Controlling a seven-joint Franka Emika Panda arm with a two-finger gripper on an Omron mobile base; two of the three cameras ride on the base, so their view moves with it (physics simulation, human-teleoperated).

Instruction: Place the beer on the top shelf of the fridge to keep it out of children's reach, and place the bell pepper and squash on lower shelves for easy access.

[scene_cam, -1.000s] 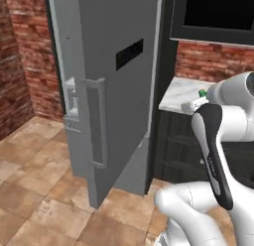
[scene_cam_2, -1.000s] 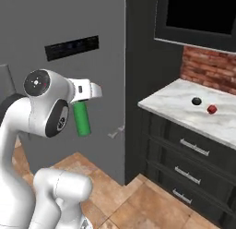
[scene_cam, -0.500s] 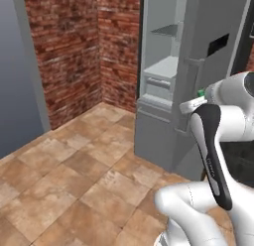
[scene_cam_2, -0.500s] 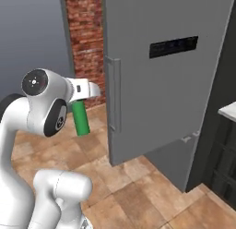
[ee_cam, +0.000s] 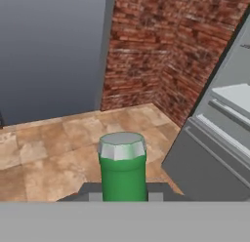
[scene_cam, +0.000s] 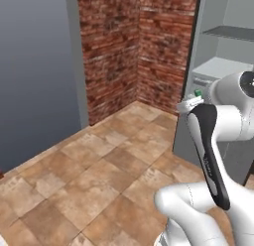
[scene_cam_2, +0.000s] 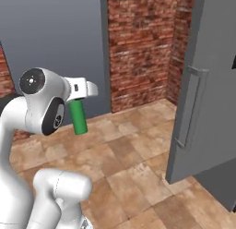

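The tall grey fridge [scene_cam: 225,61] with its light grey inner walls stands open at the right of the left base view, next to a red brick wall [scene_cam: 131,46] and above a floor of brown stone tiles [scene_cam: 94,175]. Its wide grey door [scene_cam_2: 209,85], carrying a long vertical handle [scene_cam_2: 189,108], fills the right side of the right base view. Inside, a flat dark grey top shelf [scene_cam: 230,32] sits above a pale whitish-grey lower shelf [scene_cam: 223,67]. The slim bright green beer bottle [scene_cam_2: 78,116] hangs upright from the hand [scene_cam_2: 77,101], well above the floor and short of the fridge. The hand is closed around the bottle's neck; in the hand view the silver cap [ee_cam: 122,145] sits above the dark fingers [ee_cam: 90,192].
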